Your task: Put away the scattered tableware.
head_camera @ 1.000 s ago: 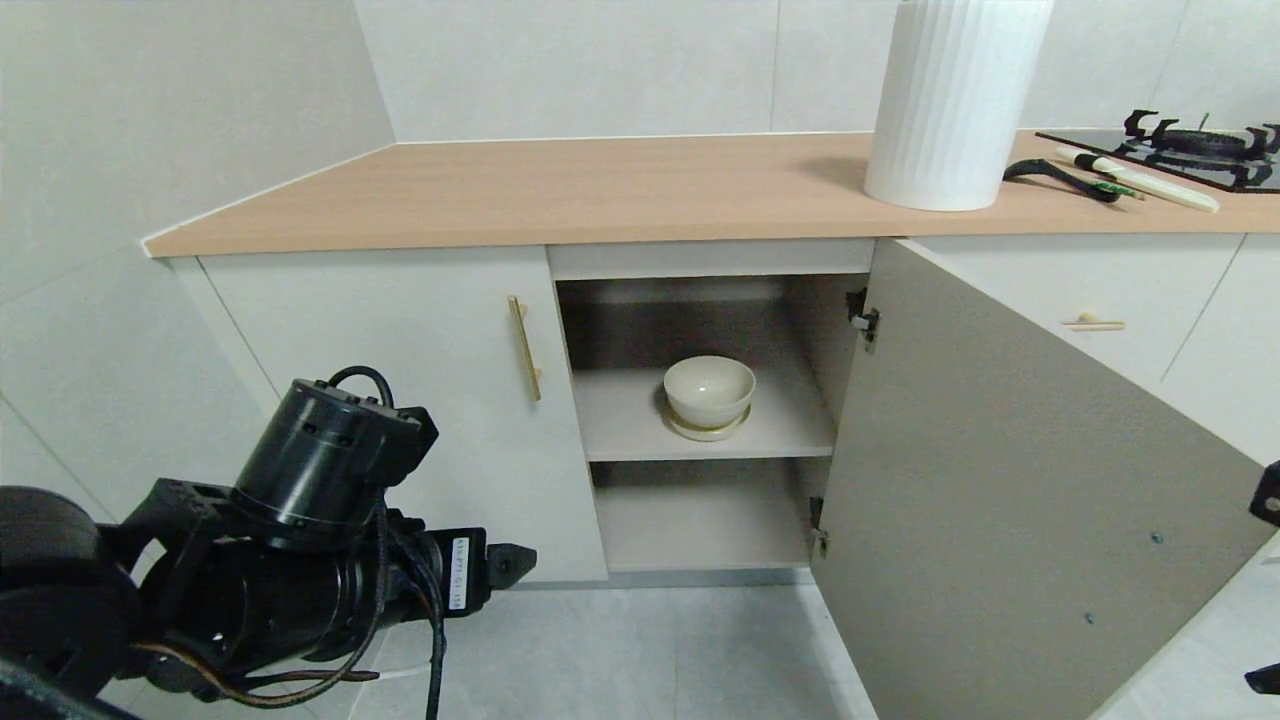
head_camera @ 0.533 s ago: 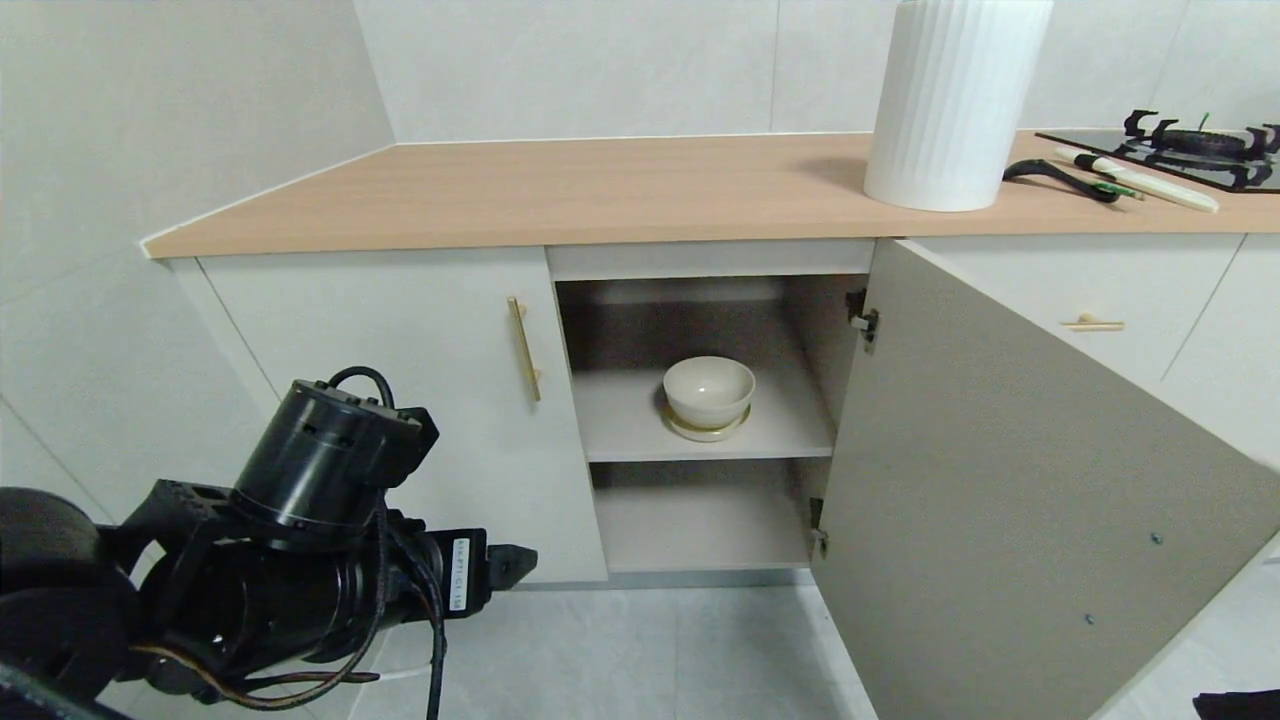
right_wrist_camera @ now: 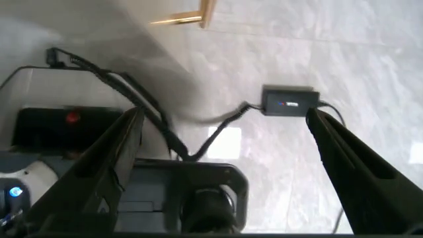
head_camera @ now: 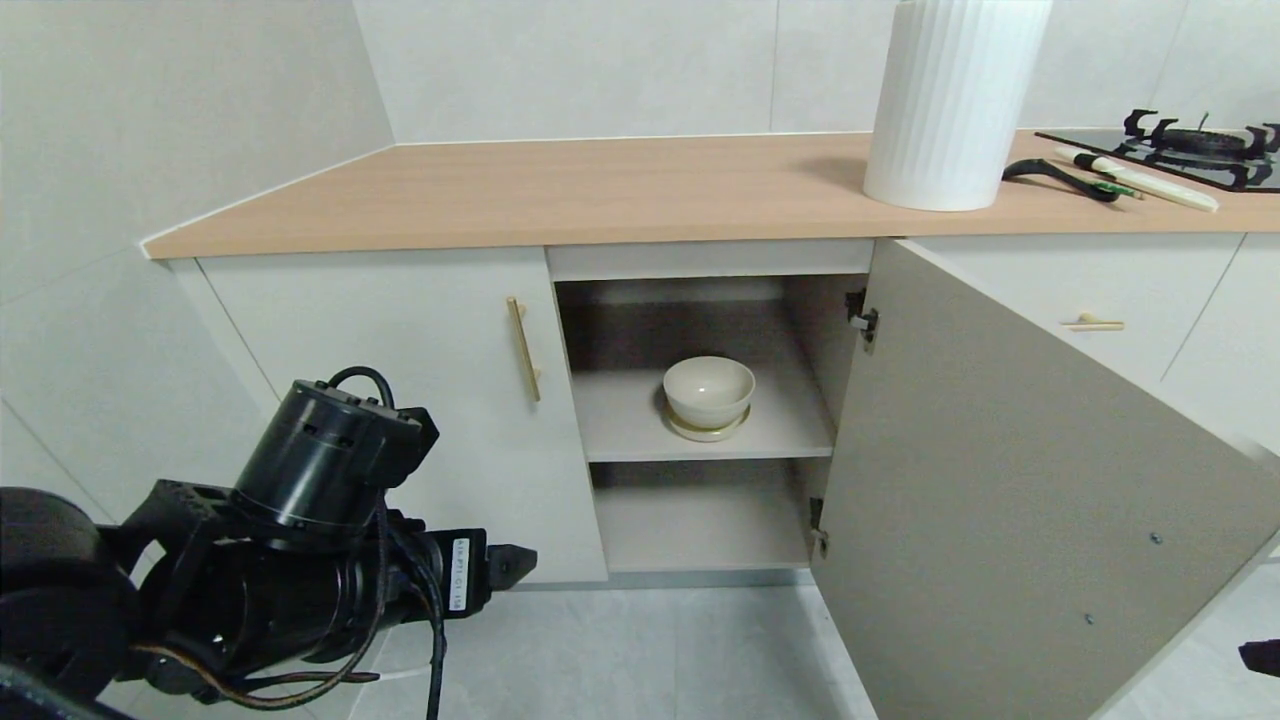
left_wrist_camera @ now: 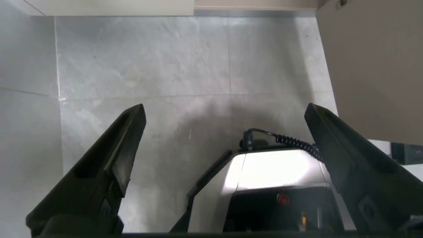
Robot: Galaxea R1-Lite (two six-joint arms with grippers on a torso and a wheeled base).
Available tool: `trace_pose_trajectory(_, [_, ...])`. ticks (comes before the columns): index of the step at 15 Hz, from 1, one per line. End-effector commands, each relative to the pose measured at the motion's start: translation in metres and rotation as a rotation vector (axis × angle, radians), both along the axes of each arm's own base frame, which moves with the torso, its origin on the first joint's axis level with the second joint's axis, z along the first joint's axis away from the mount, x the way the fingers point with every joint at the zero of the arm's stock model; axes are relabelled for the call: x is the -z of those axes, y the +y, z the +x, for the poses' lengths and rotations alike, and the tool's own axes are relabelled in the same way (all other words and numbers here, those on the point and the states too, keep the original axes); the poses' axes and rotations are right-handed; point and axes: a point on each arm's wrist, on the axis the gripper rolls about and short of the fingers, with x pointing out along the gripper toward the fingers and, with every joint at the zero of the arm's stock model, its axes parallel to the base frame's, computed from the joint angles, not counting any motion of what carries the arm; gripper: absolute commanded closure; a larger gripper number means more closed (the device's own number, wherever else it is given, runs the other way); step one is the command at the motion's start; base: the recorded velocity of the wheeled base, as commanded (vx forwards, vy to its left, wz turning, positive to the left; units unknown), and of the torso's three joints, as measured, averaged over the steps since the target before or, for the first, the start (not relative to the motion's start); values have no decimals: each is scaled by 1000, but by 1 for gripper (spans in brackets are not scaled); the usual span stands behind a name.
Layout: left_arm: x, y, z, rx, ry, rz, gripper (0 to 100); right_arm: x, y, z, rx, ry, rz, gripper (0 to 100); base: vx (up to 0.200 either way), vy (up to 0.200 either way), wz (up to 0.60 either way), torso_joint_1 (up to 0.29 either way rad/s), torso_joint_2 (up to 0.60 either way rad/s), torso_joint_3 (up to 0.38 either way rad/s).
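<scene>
Sitting mid-frame on the upper shelf (head_camera: 630, 420), a glossy cream bowl (head_camera: 709, 388) rests upright on a pale yellowish saucer (head_camera: 707, 432); both arms' jaws gape wide, empty.

Black left arm (head_camera: 230, 600), cylindrical joint housing (head_camera: 320, 465) — looped cables (head_camera: 436, 650), white label (head_camera: 459, 574), wedge-fingered left tool (left_wrist_camera: 225, 114)

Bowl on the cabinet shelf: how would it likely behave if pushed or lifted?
The bowl looks glazed and stiff, so probably slippery and breakable. It sits on a small plate, so a push might slide both along the shelf. Its narrow foot suggests it could tip.
</scene>
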Motion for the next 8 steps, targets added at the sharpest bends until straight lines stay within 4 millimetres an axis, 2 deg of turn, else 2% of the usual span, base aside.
trace_pose_trajectory(1, [0,0,0,1,1,0,0,5,-7,12,68,39,-25,0,0,0,0,0,0,0])
trace_pose_trajectory(5, [0,0,0,-1,1,0,0,9,-17,30,171,42,-41,0,0,0,0,0,0,0])
trace_pose_trajectory(8, [1,0,0,1,2,1,0,13,-26,50,241,4,-32,0,0,0,0,0,0,0])
